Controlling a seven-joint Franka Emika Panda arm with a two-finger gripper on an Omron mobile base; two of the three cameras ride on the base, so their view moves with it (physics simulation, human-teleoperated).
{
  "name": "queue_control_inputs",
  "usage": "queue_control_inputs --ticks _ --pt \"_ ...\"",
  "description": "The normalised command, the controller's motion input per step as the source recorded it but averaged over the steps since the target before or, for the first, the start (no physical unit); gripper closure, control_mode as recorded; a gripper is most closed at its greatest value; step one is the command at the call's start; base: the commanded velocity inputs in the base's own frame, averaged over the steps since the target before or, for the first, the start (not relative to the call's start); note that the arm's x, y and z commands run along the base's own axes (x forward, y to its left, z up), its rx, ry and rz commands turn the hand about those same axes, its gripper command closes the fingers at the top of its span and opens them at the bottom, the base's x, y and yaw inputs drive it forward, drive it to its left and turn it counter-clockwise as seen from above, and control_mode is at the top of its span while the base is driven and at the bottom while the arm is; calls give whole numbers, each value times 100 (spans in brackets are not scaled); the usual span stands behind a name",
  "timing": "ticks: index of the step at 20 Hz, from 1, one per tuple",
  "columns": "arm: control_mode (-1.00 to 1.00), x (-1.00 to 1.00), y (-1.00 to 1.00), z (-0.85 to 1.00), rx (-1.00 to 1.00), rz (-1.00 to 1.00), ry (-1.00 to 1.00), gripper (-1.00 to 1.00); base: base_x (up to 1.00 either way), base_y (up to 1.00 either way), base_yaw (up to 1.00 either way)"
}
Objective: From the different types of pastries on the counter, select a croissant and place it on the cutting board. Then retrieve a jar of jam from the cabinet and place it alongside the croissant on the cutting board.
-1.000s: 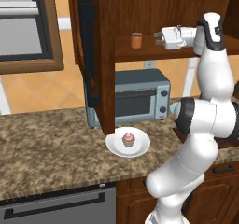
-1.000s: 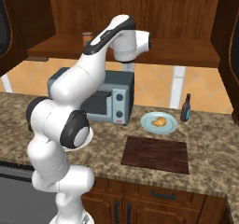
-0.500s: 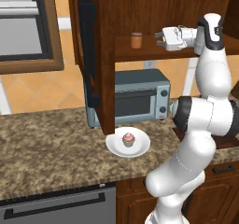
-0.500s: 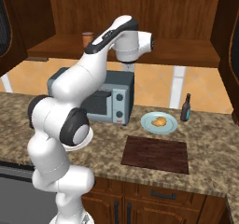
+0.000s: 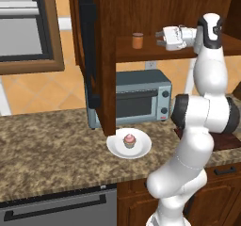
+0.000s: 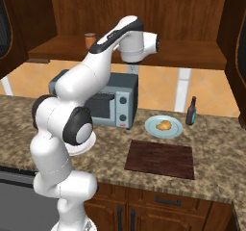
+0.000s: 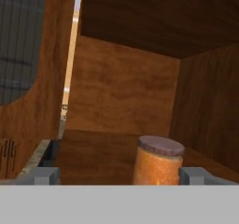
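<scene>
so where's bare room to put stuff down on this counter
The cutting board is bare. Open counter stretches left of the cupcake plate. It is crowded between the toaster oven and dark bottle, where the croissant sits on its plate.

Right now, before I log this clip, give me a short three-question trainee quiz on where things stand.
1. True or false: the croissant already lies on the cutting board.
2. The jam jar stands on: A) the counter B) the cabinet shelf C) the toaster oven.
3. Fill in: the gripper is beside the jar with its fingers ____.

Key: 1 false, it sits on its teal plate behind the board. 2 B. 3 open, the jar not yet between them.
</scene>
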Motion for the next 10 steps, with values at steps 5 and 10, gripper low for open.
queue_control_inputs --ticks 5,10 --pt "-100 34 -11 0 0 0 -1 -100 0 0 0" --pt "-100 27 -7 0 -1 0 -1 -100 0 0 0"
